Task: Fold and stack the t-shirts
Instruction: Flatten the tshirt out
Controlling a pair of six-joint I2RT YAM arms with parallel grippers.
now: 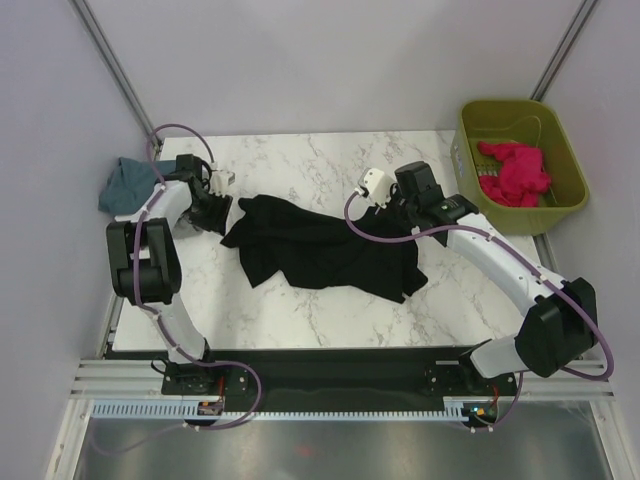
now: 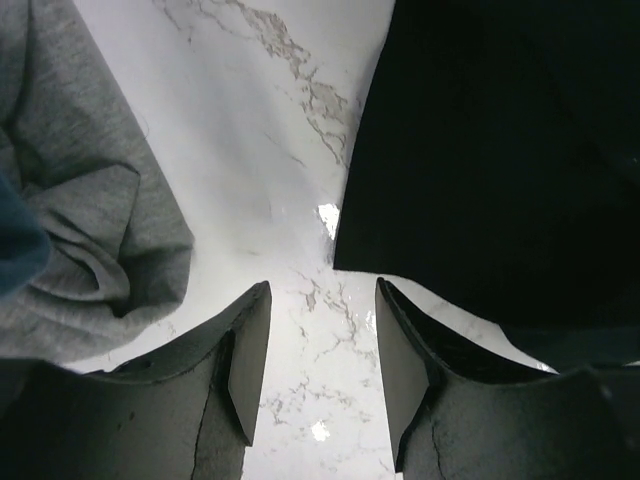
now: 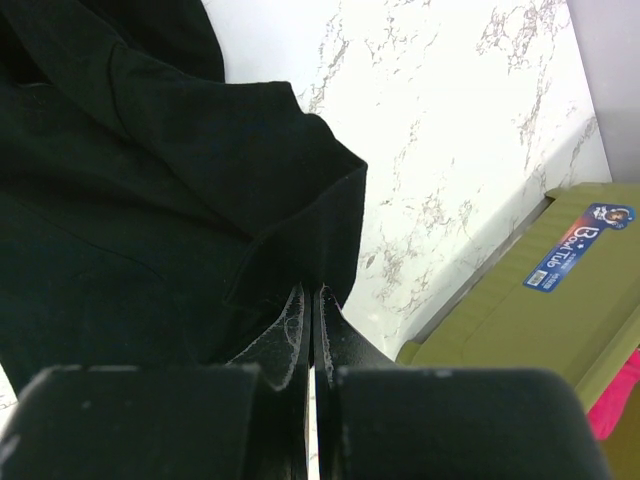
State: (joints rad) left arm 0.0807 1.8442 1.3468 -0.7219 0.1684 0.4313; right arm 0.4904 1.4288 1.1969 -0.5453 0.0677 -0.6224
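Note:
A large black t-shirt (image 1: 320,250) lies crumpled across the middle of the marble table (image 1: 300,150). My left gripper (image 1: 218,212) is open and empty at the shirt's left end. In the left wrist view it (image 2: 322,290) hangs over bare marble, with the black shirt (image 2: 500,150) to its right and a grey shirt (image 2: 90,230) to its left. A teal-blue shirt (image 1: 125,183) lies bunched with the grey one at the table's left edge. My right gripper (image 1: 398,212) is shut on the black shirt's edge (image 3: 300,200) at its right end; the jaws are pressed together on the cloth.
An olive-green plastic basket (image 1: 472,140) stands at the back right and holds a pink-red cloth (image 1: 515,172). It also shows in the right wrist view (image 3: 520,320), close to my right gripper. Grey walls enclose the table on three sides.

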